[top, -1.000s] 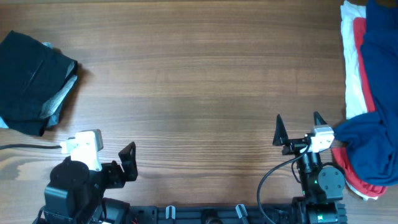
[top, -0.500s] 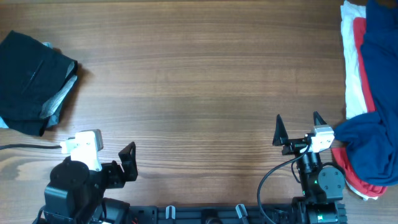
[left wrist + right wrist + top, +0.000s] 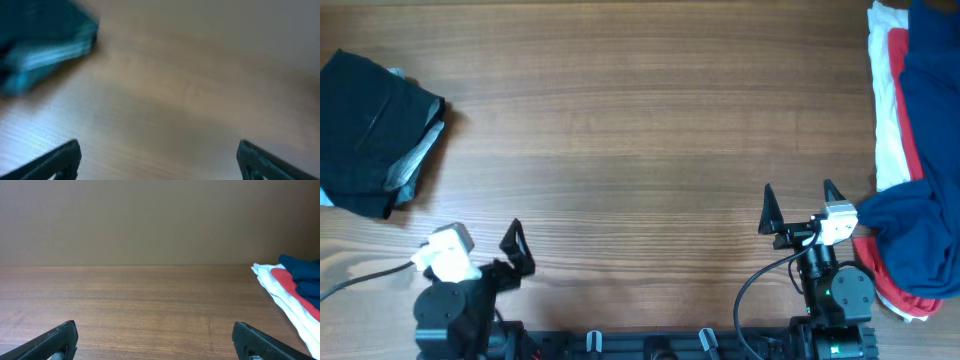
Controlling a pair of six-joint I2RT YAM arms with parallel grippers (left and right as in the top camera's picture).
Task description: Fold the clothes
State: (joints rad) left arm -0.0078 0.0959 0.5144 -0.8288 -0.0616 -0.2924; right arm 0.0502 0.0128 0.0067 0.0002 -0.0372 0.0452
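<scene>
A folded black garment with a pale grey inner band lies at the far left of the table. It also shows blurred at the top left of the left wrist view. A pile of clothes lies at the right edge: blue on top of red and white. The pile shows in the right wrist view. My left gripper is open and empty near the front left. My right gripper is open and empty, just left of the pile.
A wooden table fills the view. A cable runs from the left arm's wrist camera to the left edge. The arm bases stand along the front edge.
My left arm has swung so that its gripper now points away from the front edge; its wrist view is motion-blurred. The right arm and the clothes have not moved.
</scene>
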